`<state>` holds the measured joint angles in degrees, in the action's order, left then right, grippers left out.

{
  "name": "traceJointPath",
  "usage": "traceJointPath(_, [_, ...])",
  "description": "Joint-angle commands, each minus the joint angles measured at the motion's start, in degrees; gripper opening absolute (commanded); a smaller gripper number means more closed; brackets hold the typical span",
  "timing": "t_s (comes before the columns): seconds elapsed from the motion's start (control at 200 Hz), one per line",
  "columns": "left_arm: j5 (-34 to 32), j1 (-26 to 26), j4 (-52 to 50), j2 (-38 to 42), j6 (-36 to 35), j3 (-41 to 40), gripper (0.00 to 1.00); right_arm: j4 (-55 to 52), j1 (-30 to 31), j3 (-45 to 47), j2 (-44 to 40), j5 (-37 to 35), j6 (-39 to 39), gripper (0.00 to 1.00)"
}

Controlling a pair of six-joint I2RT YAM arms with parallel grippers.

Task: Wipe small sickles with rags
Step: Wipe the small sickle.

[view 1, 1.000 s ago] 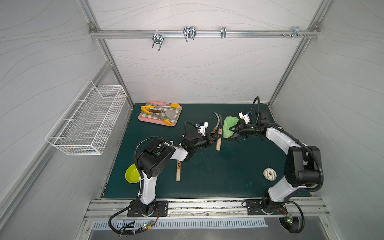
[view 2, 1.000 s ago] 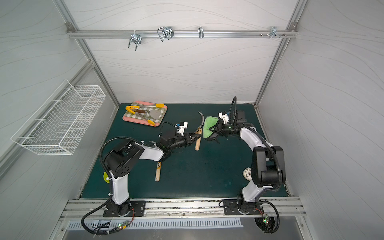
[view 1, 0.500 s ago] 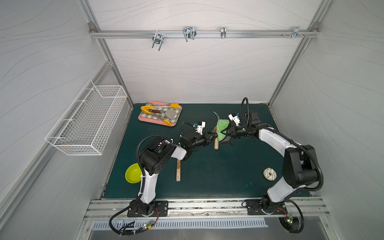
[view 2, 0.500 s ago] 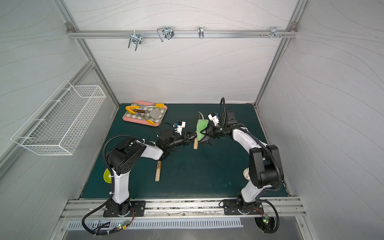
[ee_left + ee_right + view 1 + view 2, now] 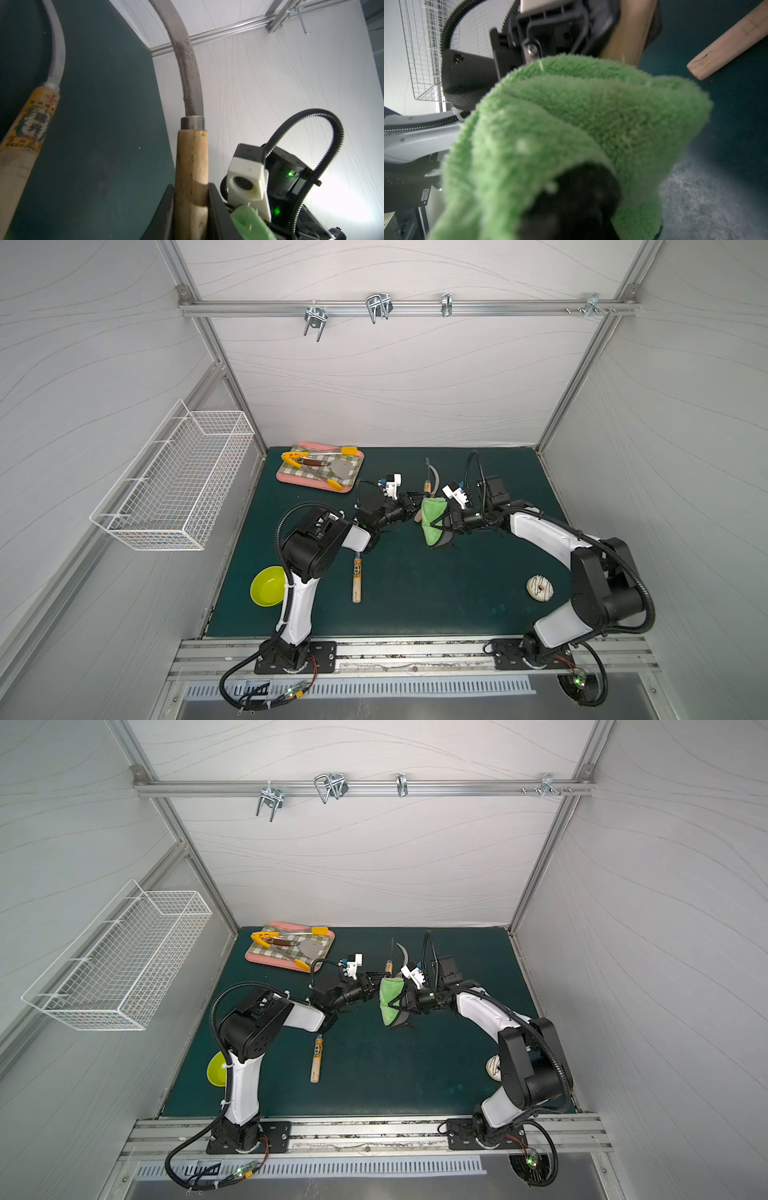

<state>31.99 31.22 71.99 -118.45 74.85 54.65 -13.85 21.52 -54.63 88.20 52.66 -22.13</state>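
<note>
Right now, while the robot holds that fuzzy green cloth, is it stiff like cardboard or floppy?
Probably floppy: the green cloth droops in soft folds around the right gripper. Likely light, as one small pinch seems enough to carry it. Its surface looks fuzzy up close, so it should not slip easily.

Robot lab test cell. Dark green worktop [image 5: 415, 593] boxed in by white panels [image 5: 395, 385] on aluminium frame [image 5: 582, 377]; hook rail [image 5: 407, 308] above worktop's far edge, wire basket [image 5: 174, 485] left of worktop, left arm [image 5: 299, 605] and right arm [image 5: 540, 531] bolted to metal rail [image 5: 415, 649] at its near edge.
</note>
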Motion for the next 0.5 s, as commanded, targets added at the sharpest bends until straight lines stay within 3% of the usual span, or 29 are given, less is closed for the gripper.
traceJointPath(0.0, [0.5, -0.5, 8.8, 1.0, 2.6, 3.0, 0.0, 1.4, -1.2, 2.1, -3.0, 3.8, -1.1, 0.09])
traceJointPath(0.24, [2.4, -0.7, 7.0, 3.6, 1.8, 0.7, 0.0, 0.4, -10.8, -0.3, -5.3, 0.9, -4.4, 0.07])
traceJointPath(0.495, [2.5, 1.8, 8.8, 5.6, 1.5, -3.5, 0.0, -2.4, -10.7, -15.8, 5.9, 1.2, -2.3, 0.08])
